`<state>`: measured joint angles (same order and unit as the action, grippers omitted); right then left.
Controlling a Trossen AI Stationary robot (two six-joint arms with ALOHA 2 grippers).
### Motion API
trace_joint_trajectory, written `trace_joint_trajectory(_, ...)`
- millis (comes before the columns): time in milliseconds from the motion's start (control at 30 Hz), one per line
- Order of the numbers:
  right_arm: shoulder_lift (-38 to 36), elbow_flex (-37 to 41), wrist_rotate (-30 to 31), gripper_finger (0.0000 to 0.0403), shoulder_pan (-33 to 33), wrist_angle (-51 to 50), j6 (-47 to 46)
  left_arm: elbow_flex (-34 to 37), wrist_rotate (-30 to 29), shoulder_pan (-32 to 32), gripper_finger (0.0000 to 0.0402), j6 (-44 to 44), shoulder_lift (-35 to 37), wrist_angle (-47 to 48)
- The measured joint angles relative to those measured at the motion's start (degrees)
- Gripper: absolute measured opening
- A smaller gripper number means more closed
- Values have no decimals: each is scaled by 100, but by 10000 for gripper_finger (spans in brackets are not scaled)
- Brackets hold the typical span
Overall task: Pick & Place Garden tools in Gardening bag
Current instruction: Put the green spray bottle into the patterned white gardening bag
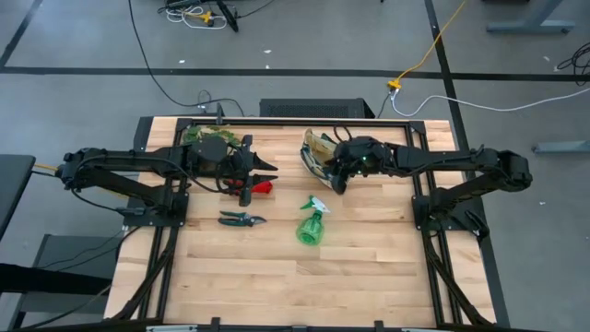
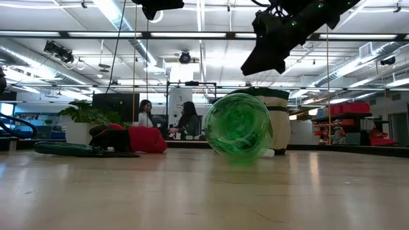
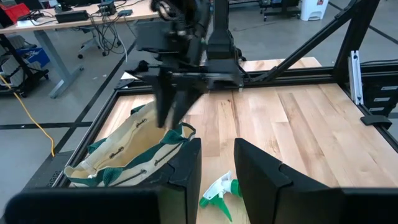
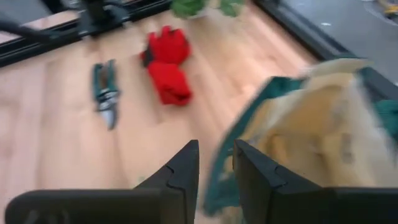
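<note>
The olive-and-tan gardening bag sits at the far middle of the table, its pale lining showing in the right wrist view. The green spray bottle lies on its side near the middle. The red gloves and the dark-handled shears lie left of it. No rake shows. My right gripper hovers part open and empty above the bag's near rim. My left gripper hovers part open and empty above the gloves. Both are high in the low view.
A leafy potted plant stands at the far left of the table. Bare wood lies along the near half of the table. The arms' dark frames stand at both table sides. People sit in the room far behind the table.
</note>
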<state>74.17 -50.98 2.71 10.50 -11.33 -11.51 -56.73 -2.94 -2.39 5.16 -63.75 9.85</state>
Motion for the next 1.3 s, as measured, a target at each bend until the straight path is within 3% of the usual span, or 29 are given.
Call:
trace_joint_trajectory(333, 0, 0, -70, 98, -909, -108, -185, 0, 0, -1, 103, -6, 0, -2)
trace_joint_trajectory(700, 0, 0, -60, 98, -1715, -917, -1179, 0, 0, 0, 103, -10, 0, 7)
trace_joint_trajectory(867, 0, 0, 251, 98, -2066, -1116, -1478, 0, 0, 0, 103, -12, 0, 13)
trace_joint_trajectory(1300, 694, 0, 589, 98, -2409, -1547, -1970, -2, 1, -2, 103, -41, 0, 70)
